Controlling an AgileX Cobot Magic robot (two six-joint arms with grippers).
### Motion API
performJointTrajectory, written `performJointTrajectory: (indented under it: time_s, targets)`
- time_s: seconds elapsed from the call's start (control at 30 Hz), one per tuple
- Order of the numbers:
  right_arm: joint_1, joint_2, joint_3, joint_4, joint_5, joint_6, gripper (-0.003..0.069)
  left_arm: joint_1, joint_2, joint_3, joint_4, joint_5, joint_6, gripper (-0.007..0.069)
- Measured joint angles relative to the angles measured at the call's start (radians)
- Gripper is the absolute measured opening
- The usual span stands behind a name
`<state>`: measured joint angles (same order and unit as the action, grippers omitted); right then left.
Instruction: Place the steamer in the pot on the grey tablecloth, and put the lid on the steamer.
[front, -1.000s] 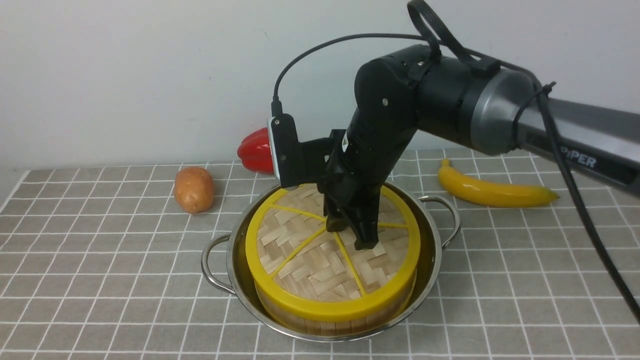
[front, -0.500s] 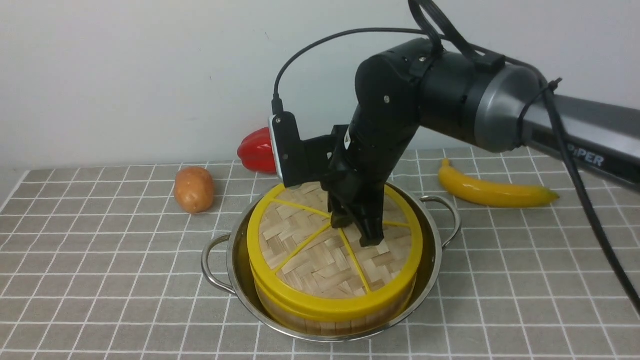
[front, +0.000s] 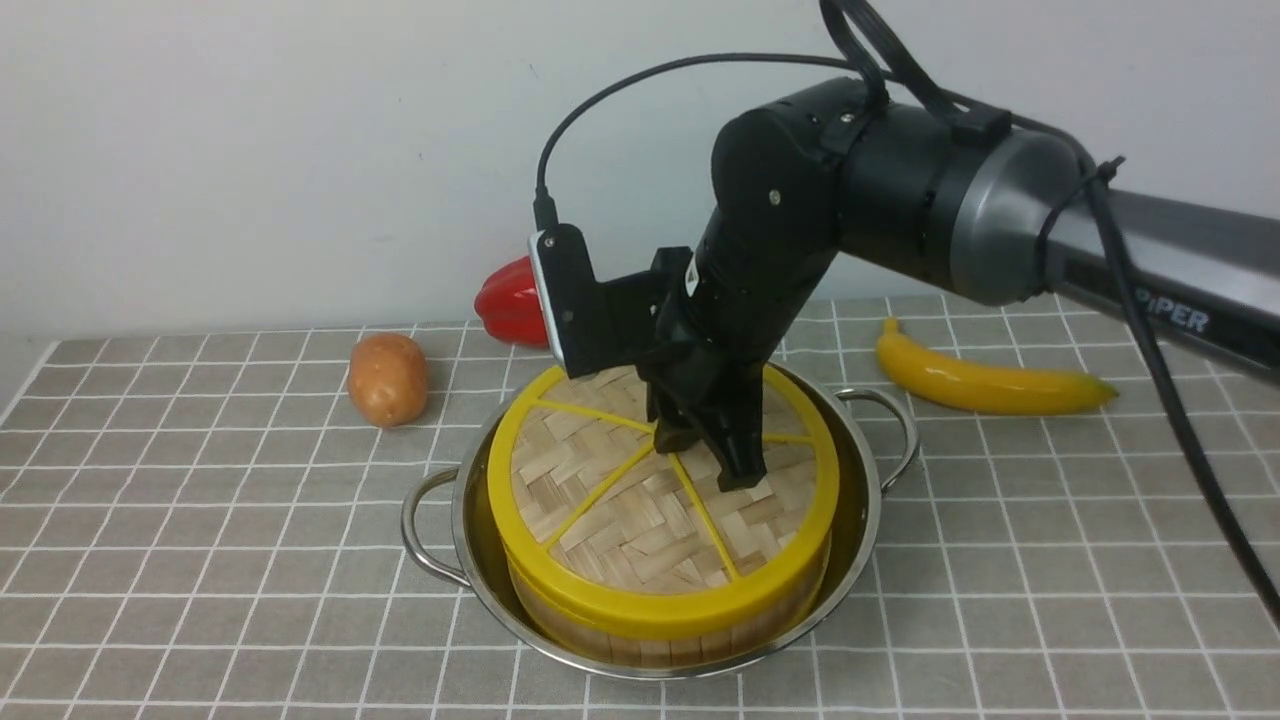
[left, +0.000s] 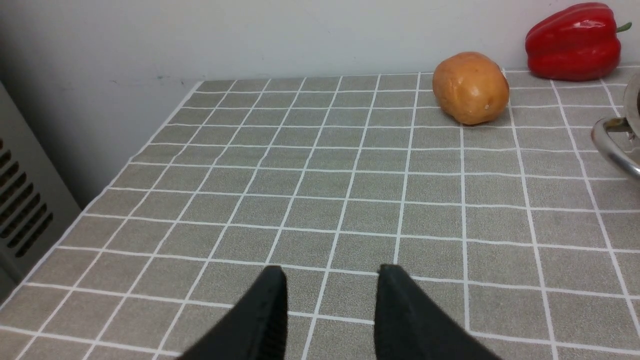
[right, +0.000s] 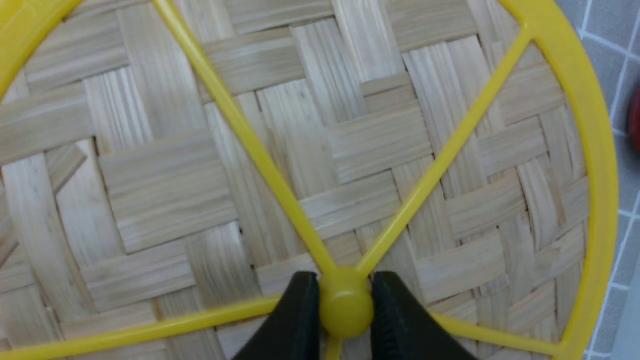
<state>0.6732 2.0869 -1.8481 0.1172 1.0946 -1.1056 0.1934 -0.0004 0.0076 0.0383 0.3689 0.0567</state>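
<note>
The shiny pot (front: 862, 500) stands on the grey tablecloth (front: 200, 560), and the bamboo steamer (front: 640, 648) sits inside it. The woven lid (front: 620, 520) with its yellow rim lies on top of the steamer and hides what is inside. My right gripper (front: 700, 455) reaches down onto the lid's middle. In the right wrist view this gripper (right: 346, 295) is shut on the yellow knob (right: 346, 310) where the lid's (right: 165, 185) spokes meet. My left gripper (left: 330, 280) is open over bare cloth, away from the pot's handle (left: 612, 150), and does not show in the front view.
A potato (front: 387, 379) lies left of the pot and a red pepper (front: 512, 300) behind it by the wall. A banana (front: 985, 382) lies at the back right. A cable hangs from my right arm (front: 1160, 400). The cloth's left edge (left: 125, 165) runs by a grey vent.
My right gripper has risen slightly. The lid sits a little flatter on the steamer. The grip on the knob is unchanged.
</note>
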Motion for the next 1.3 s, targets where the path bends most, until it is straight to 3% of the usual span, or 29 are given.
performJointTrajectory:
  time_s: [0.7, 0.8, 0.9, 0.93, 1.0, 1.07, 1.23, 1.3]
  targets:
    - [0.0, 0.018, 0.0, 0.0, -0.022, 0.079, 0.0151, 0.0, 0.0, 0.0, 0.0, 0.0, 0.0, 0.0243]
    - [0.0, 0.017, -0.001, 0.0, -0.033, 0.127, 0.0225, 0.0, 0.0, 0.0, 0.0, 0.0, 0.0, 0.0243]
    - [0.0, 0.002, -0.001, 0.0, -0.04, 0.194, 0.0413, 0.0, 0.0, 0.0, 0.0, 0.0, 0.0, 0.0243]
    - [0.0, 0.0, -0.001, 0.0, -0.04, 0.197, 0.0424, 0.0, 0.0, 0.0, 0.0, 0.0, 0.0, 0.0243]
    - [0.0, -0.032, -0.001, 0.0, -0.042, 0.236, 0.0525, 0.0, 0.0, 0.0, 0.0, 0.0, 0.0, 0.0243]
    - [0.0, -0.069, -0.001, 0.0, -0.042, 0.264, 0.0576, 0.0, 0.0, 0.0, 0.0, 0.0, 0.0, 0.0243]
    - [0.0, -0.16, -0.001, 0.001, -0.042, 0.336, 0.0585, 0.0, 0.0, 0.0, 0.0, 0.0, 0.0, 0.0243]
    - [0.0, -0.214, -0.001, 0.006, -0.042, 0.386, 0.0541, 0.0, 0.0, 0.0, 0.0, 0.0, 0.0, 0.0243]
